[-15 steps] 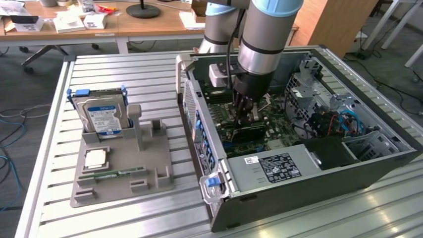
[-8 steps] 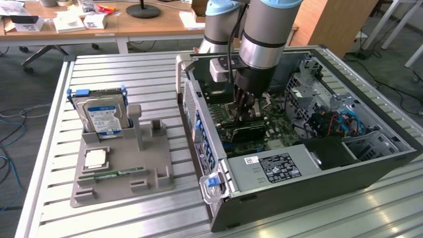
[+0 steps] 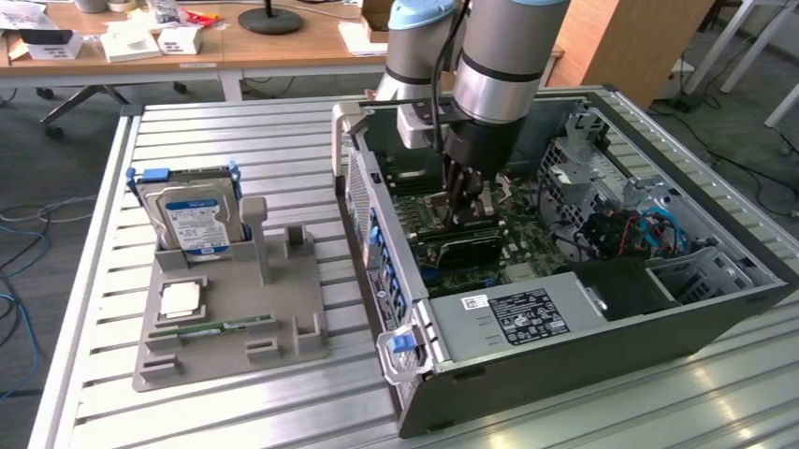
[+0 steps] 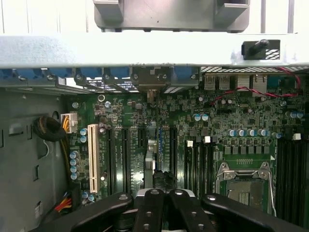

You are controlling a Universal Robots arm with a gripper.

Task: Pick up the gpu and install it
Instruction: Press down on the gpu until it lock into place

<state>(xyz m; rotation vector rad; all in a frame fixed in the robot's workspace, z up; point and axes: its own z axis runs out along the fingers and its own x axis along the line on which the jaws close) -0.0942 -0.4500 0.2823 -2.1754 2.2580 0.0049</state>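
Standing upright in a grey holder tray [image 3: 212, 360] near the slatted table's [image 3: 250, 131] edge at the exterior view's left: a silver hard drive [image 3: 194, 224]. Lying flat nearer the tray's front edge: a green memory stick [image 3: 212, 328] and a square chip [image 3: 181, 299].

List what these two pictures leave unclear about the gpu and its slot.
- Exterior view: the gpu's broad side is in plain view just below the gripper, but its edge connector and seating cannot be made out.
- Wrist view: the card shows edge-on; its lower end is covered by the fingers.
- Wrist view: the computer case wall hides the card's end bracket.
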